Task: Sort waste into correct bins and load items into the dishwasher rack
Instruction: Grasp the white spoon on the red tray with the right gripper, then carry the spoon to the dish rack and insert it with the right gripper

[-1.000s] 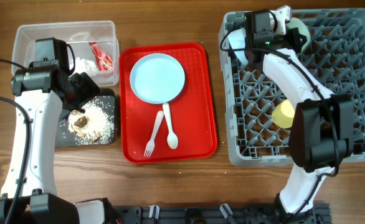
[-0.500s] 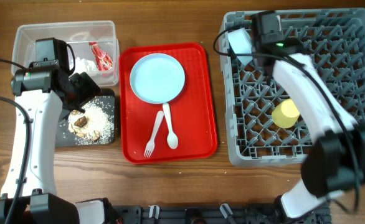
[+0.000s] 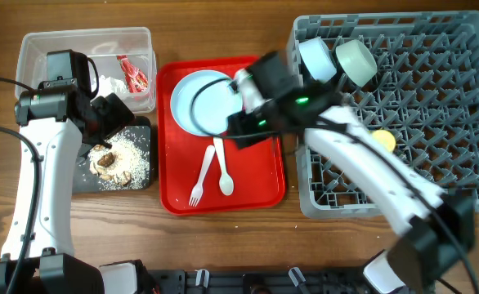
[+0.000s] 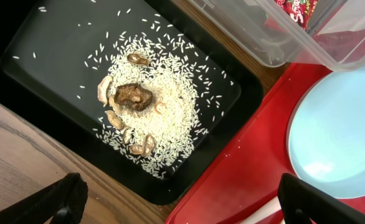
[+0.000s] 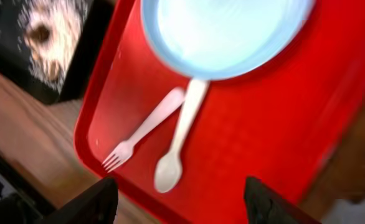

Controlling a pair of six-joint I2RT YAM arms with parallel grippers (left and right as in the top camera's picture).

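My right gripper hovers open and empty over the red tray, above the white fork and spoon, just below the light blue plate. The left gripper hangs open and empty over the black tray, which holds rice and brown scraps. A red wrapper and white tissue lie in the clear tub. In the grey rack sit a blue bowl, a pale green bowl and a yellow cup.
The red serving tray lies between the black tray and the rack, with its rim close to both. The clear tub's corner overhangs the gap above the black tray. Bare wood runs along the table's front edge.
The right arm has swung from the rack's back left corner to over the red tray, its jaws now open. The pale green bowl stays in the rack. The left arm has not moved.
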